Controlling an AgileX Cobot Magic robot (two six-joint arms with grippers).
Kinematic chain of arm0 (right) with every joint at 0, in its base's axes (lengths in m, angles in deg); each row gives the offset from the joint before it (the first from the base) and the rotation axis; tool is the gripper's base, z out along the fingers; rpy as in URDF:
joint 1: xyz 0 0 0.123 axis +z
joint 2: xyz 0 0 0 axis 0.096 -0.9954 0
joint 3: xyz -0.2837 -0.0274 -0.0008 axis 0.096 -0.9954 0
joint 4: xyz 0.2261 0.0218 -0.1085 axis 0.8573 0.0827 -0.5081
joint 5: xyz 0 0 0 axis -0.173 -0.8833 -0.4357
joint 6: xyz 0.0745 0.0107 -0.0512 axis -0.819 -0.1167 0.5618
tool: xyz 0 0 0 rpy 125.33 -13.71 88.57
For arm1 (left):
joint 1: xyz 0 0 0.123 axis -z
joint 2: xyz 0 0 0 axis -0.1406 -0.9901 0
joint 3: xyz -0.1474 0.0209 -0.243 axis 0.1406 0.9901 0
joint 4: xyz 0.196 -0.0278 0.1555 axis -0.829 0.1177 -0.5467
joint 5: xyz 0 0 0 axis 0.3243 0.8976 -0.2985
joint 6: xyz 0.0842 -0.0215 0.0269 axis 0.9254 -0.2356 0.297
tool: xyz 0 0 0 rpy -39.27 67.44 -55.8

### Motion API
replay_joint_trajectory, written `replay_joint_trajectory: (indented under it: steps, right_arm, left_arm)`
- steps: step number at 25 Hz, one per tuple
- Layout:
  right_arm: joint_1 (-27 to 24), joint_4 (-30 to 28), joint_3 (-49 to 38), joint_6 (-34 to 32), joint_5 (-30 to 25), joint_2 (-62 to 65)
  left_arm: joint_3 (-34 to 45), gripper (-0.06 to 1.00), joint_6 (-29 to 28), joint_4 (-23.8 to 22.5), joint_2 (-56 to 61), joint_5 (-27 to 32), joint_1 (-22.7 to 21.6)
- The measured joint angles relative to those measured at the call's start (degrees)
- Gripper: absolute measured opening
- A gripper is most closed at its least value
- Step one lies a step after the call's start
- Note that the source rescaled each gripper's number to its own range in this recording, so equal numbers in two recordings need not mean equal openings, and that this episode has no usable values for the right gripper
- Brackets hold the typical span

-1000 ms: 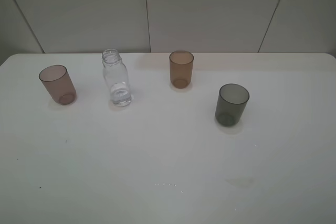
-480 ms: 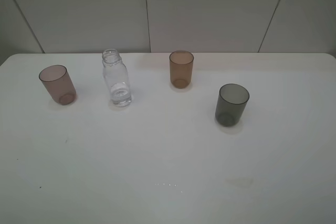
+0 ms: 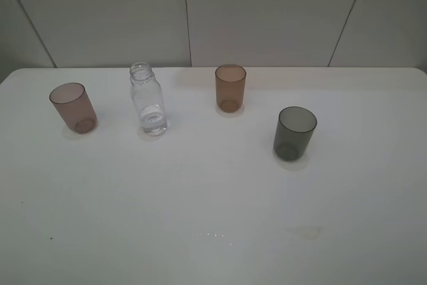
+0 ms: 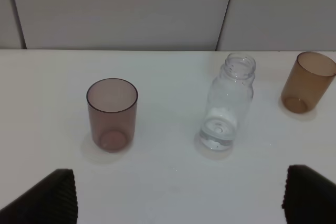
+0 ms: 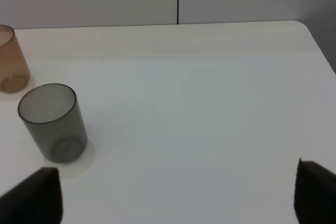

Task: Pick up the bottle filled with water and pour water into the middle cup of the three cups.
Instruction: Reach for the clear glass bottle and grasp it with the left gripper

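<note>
1. From the high camera, we see the bottle (image 3: 147, 101) upright and capless, which keeps its water in. It stands toward the far edge of the counter (image 3: 213, 218), well apart from the middle cup (image 3: 230, 88), which stands mouth-up to receive. No arm shows here.
2. At the left wrist, our left end effector (image 4: 181, 200) is released and spread wide, facing the bottle. We judge it is readying a side grasp.
3. At the right wrist, the right end effector (image 5: 178, 192) is likewise released and holds nothing, with the grey cup (image 5: 52, 121) ahead of it.
</note>
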Motion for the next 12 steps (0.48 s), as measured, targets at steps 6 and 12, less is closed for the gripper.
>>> replay_joint_trajectory:
  steps: [6,12]
  right_arm:
    - [0.00,0.00,0.00,0.00,0.00,0.00]
    - [0.00,0.00,0.00,0.00,0.00,0.00]
  left_arm:
    - [0.00,1.00,7.08,8.59,-13.30,-5.50,0.00]
    - [0.00,1.00,19.16,19.79,-24.66,-7.21,0.00]
